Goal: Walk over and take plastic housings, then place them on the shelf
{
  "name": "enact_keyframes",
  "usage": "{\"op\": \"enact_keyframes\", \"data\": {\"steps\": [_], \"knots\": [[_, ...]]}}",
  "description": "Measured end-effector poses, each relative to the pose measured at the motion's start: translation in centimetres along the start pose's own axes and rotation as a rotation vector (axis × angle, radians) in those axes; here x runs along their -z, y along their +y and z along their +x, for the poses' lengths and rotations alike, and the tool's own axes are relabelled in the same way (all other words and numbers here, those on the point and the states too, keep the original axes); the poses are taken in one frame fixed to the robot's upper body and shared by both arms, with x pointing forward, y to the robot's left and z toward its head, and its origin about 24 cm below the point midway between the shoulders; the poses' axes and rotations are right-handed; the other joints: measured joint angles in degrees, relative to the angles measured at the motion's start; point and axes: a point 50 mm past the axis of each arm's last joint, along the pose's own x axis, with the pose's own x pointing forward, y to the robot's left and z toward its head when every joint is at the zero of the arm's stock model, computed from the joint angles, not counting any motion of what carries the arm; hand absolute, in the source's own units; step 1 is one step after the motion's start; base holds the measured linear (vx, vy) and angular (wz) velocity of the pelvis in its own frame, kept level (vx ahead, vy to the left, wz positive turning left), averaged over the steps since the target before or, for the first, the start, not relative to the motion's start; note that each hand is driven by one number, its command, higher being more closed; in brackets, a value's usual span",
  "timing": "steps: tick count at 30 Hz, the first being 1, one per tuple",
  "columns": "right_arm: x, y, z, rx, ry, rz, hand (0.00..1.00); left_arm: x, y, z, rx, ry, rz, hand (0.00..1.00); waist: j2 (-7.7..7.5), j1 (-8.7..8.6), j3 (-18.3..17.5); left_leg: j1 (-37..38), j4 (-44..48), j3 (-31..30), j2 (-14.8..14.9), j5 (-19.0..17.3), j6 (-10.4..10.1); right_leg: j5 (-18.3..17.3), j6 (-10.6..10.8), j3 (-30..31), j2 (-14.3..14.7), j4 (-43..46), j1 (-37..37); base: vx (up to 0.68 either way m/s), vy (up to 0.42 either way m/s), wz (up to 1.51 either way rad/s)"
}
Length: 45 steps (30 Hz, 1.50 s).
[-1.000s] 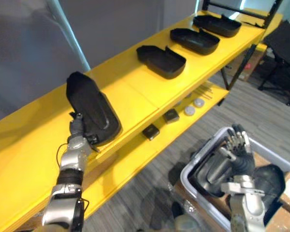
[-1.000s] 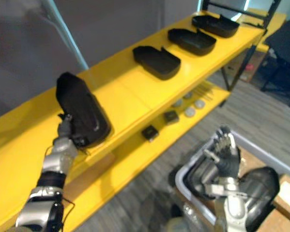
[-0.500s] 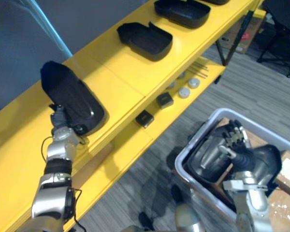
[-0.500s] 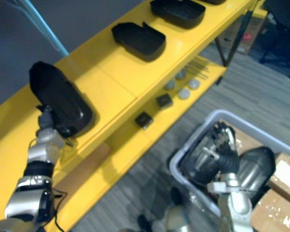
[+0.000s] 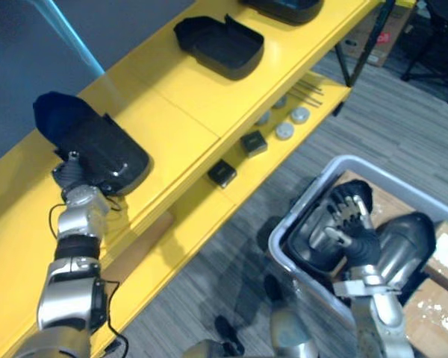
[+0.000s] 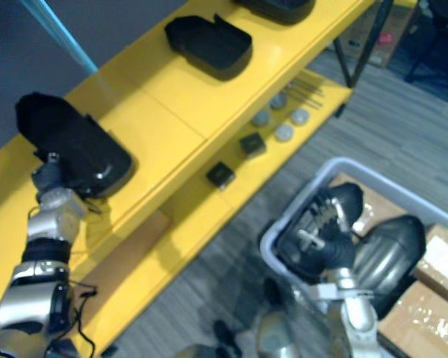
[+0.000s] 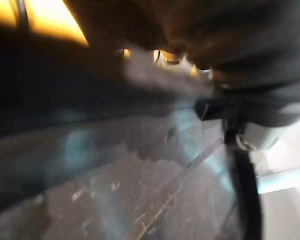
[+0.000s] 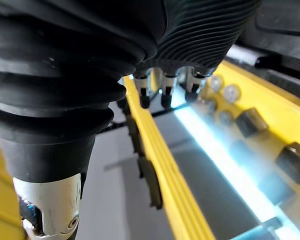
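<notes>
A black plastic housing lies on the yellow shelf top, its far end slightly raised. My left hand sits at the housing's near end, against its edge. Further along the same shelf lie a second housing and a third housing at the top edge. My right hand hovers open over a grey bin on the floor, holding nothing. More dark housings lie in that bin.
The lower yellow shelf carries two small black blocks and some silver discs. Cardboard boxes lie inside the bin at the lower right. A black frame leg rises at the shelf's far end.
The housing at my left hand stood steeply tilted on the shelf and now lies lower and flatter. The camera has tipped downward. My right hand stays over the bin.
</notes>
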Motion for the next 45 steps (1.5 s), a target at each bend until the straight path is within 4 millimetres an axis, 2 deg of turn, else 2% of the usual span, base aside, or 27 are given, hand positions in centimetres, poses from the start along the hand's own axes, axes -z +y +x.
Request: {"op": "enact_keyframes", "data": {"steps": [3, 10, 20, 26, 29, 34, 41, 45], "knots": [[0.3, 0.4, -0.2, -0.015, 0.014, 0.010, 0.00, -0.8, 0.3, 0.3, -0.024, -0.025, 0.009, 0.00, 0.00, 0.01, 0.00, 0.02, 0.00, -0.07, -0.01, 0.00, 0.00, 0.00, -0.01, 0.00, -0.01, -0.01, 0.00, -0.01, 0.000, 0.00], [0.5, 0.7, -0.4, -0.038, 0.024, 0.036, 0.00, -5.0, 1.6, 1.0, -0.085, -0.182, 0.071, 0.00, 0.01, 0.05, 0.00, 0.07, -0.02, -1.00, -0.02, 0.00, 0.00, 0.49, -0.13, -0.60, -0.11, -0.31, 0.44, -0.03, -0.002, 0.04], [0.4, 0.4, -0.4, -0.072, 0.032, 0.038, 0.00, -5.3, 1.5, 1.4, -0.057, -0.204, 0.192, 0.00, 0.16, 0.10, -0.10, 0.10, -0.23, -1.32, -0.01, 0.06, 0.10, 2.01, -0.20, -1.04, -0.16, -1.85, 1.27, -0.01, -0.005, 0.01], [0.5, 0.2, -0.5, -0.063, 0.034, 0.062, 0.00, -4.9, 1.7, 1.5, -0.068, -0.190, 0.238, 0.00, 0.26, 0.00, -0.13, 0.10, -0.27, -1.31, 0.02, 0.13, 0.06, 2.18, -0.26, -1.00, -0.10, -1.89, 1.25, 0.00, 0.000, 0.00], [0.5, 0.2, -0.5, -0.064, 0.035, 0.062, 0.00, -4.1, 2.0, 1.8, -0.086, -0.139, 0.270, 0.00, 0.43, -0.03, -0.11, 0.03, -0.33, -1.19, -0.01, 0.13, 0.05, 2.22, -0.31, -0.83, -0.10, -1.89, 1.05, 0.00, 0.000, -0.01], [0.5, 0.2, -0.5, -0.062, 0.036, 0.063, 0.00, -2.8, 2.2, 2.0, -0.062, -0.051, 0.207, 0.00, 0.52, -0.14, -0.06, -0.17, -1.21, -1.07, -0.17, 0.54, -0.10, 2.37, -0.23, -0.63, -0.05, -1.89, 0.28, 0.00, -0.001, -0.02], [0.4, 0.2, -0.4, -0.057, 0.032, 0.063, 0.00, 0.3, 2.6, 1.9, -0.040, 0.060, 0.158, 0.00, 0.84, -0.59, 0.09, -0.18, -1.19, -1.12, -0.19, 0.55, -0.11, 2.37, -0.22, -0.74, -0.07, -1.90, 0.27, 0.00, 0.000, 0.00], [0.5, 0.2, -0.4, -0.057, 0.032, 0.064, 0.00, 1.5, 1.6, 1.3, -0.003, 0.081, 0.119, 0.00, 1.04, -0.60, 0.19, -0.24, -1.20, -1.18, -0.26, 0.55, -0.11, 2.19, -0.45, -0.79, -0.16, -1.91, 0.20, 0.00, 0.000, 0.00]]}}
